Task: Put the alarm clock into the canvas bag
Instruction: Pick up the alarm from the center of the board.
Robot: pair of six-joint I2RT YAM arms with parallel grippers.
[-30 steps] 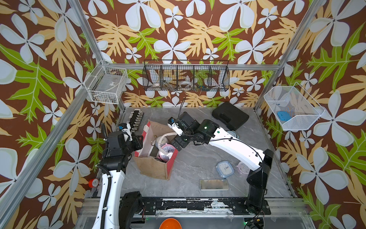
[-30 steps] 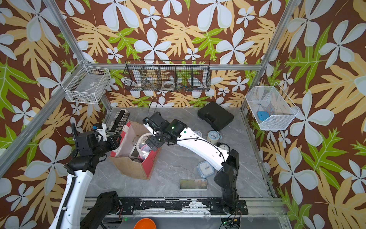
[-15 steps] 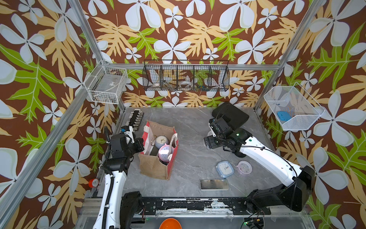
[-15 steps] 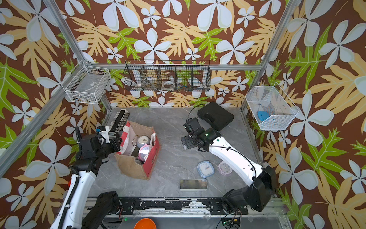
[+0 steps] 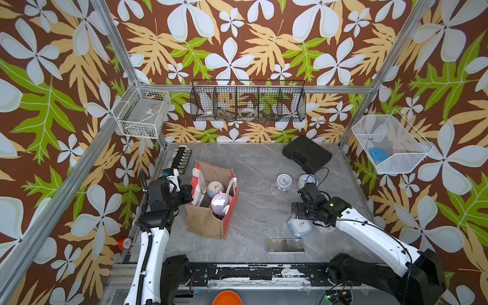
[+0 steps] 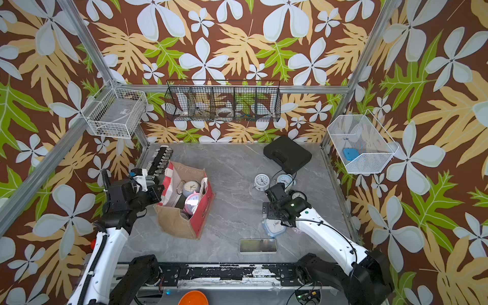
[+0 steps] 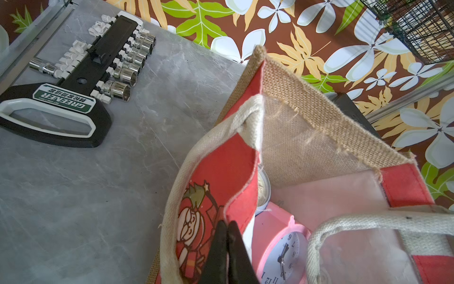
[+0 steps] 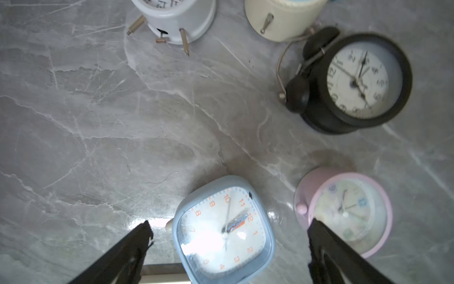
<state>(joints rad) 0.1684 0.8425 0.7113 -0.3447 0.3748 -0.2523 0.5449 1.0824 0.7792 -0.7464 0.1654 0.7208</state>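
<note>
Left gripper (image 7: 226, 230) pinches the canvas bag (image 7: 307, 137) by its red rim, fingers tight together. Right gripper (image 8: 231, 223) gapes wide, blue alarm clock (image 8: 222, 236) framed between its fingers.

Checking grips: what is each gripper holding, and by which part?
Left gripper pinches the canvas bag by its red panel's top edge. Right gripper is open over the blue square clock, holding nothing.

The right pincer (image 8: 229, 223) is spread wide over the grey marbled surface (image 8: 98, 118), one fingertip on either side of a blue square alarm clock (image 8: 223, 233) lying face up. A pink round alarm clock (image 8: 348, 211) lies just beside it. A black twin-bell alarm clock (image 8: 356, 83), a white clock (image 8: 177, 19) and a cream clock (image 8: 280, 22) lie farther off.
</note>
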